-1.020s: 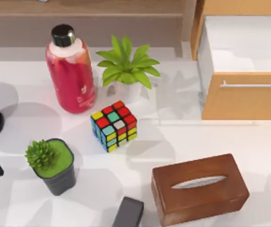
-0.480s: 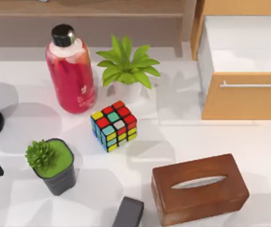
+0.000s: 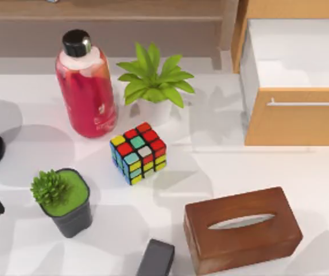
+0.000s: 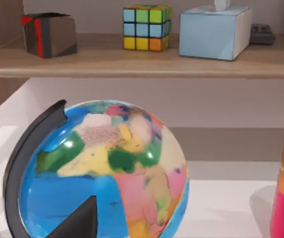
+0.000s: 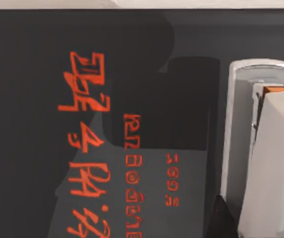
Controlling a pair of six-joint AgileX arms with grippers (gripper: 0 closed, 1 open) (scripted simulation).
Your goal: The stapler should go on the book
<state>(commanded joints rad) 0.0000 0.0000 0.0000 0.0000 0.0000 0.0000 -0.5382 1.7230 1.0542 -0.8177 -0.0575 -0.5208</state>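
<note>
While the right wrist view looks close onto a dark book cover [image 5: 107,124] with red-orange lettering, a stapler [image 5: 260,148] with a silver base and pale top lies on that cover near one edge; whether the right gripper's jaws are open or closed I cannot tell. From the left wrist, a colourful globe [image 4: 107,173] in a black arc stand sits close in front, a dark fingertip [image 4: 80,220] of the left gripper low before it, and its jaws' state cannot be told either. Behind the globe a wooden shelf [image 4: 132,64] carries a cube and a tissue box. Seen from above, the white table [image 3: 221,167] holds a red bottle [image 3: 86,92], leafy plant [image 3: 153,80], puzzle cube [image 3: 138,150], small potted succulent [image 3: 64,198], brown tissue box [image 3: 242,229], and an open drawer [image 3: 296,80] at right.
</note>
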